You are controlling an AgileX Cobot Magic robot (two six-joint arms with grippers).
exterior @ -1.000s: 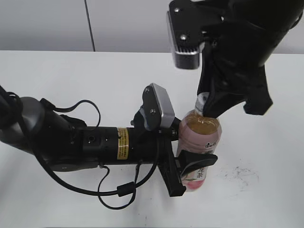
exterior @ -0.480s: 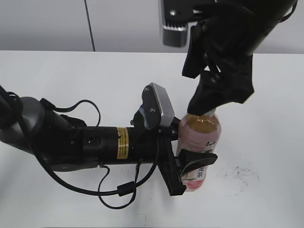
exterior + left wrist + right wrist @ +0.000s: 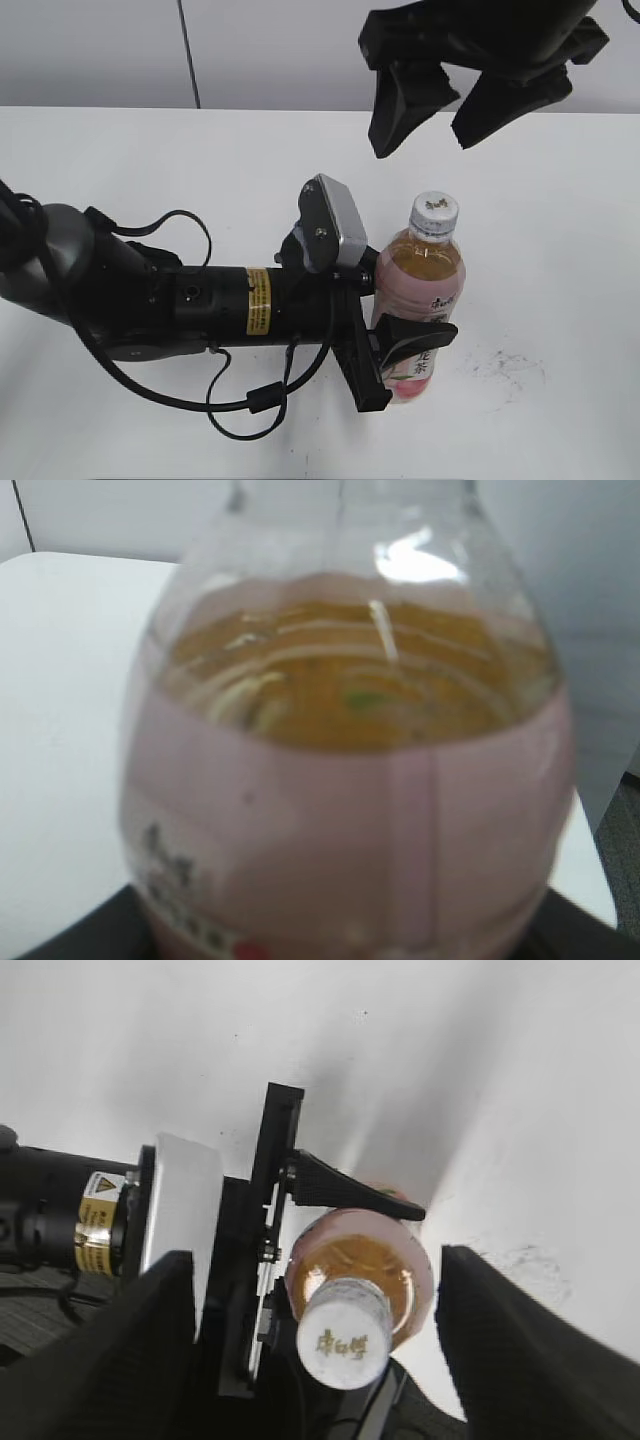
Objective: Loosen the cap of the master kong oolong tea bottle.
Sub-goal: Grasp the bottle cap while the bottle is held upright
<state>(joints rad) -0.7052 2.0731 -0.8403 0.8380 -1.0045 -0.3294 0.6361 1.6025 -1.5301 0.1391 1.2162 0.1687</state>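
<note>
Left pincer (image 3: 405,345) clamps the master kong oolong tea bottle (image 3: 420,300); right pincer (image 3: 432,112) hangs spread above the cap (image 3: 435,210), untouched. Next: descend, pinch, twist.

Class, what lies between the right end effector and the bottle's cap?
Nothing: the exterior view shows only bare space between the open right end effector and the cap.

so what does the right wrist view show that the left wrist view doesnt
Only the right wrist view shows the cap from above with its dark logo, the open right gripper fingers either side of the frame, the left gripper clamped on the bottle, and a dark smudge on the table.
Only the left wrist view shows the amber tea's surface close up, and the label side-on.
Both show the master kong oolong tea bottle standing upright.
</note>
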